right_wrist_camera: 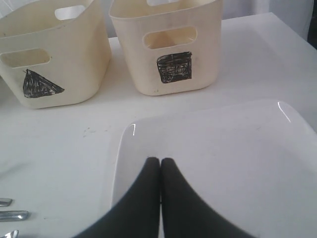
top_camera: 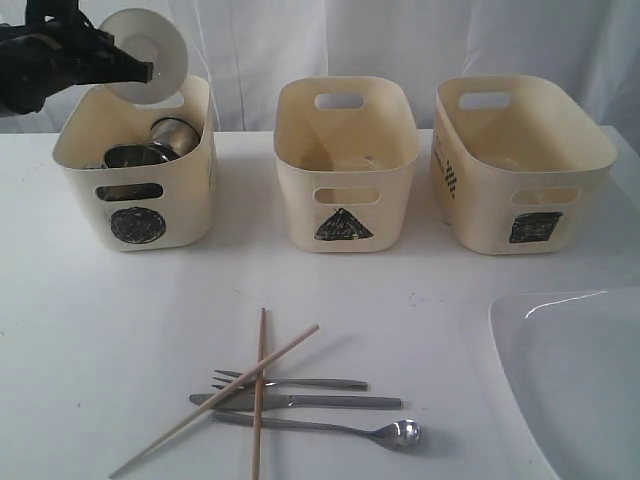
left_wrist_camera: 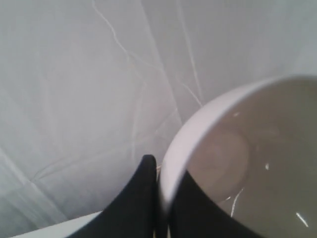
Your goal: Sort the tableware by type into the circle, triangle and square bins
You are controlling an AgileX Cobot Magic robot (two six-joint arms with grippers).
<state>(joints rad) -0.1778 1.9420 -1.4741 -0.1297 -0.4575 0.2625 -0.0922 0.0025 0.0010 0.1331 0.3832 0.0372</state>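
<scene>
Bowl point(top_camera: 150, 45) on edge over circle bin point(top_camera: 185, 195) (rim in left hand point(top_camera: 148, 72)), open side frontward

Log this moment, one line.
left fingers: shut on white bowl above circle bin | right fingers: shut over plate | cutlery: on table

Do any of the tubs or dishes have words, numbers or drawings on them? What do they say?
No words or numbers can be read anywhere, only drawn signs.
Scribbled black circle: on the front of the left tub.
Scribbled black triangle: on the front of the middle tub.
Scribbled black square: on the front of the right tub.
Black checked patch: on the right tub's side, too blurred to read.
</scene>
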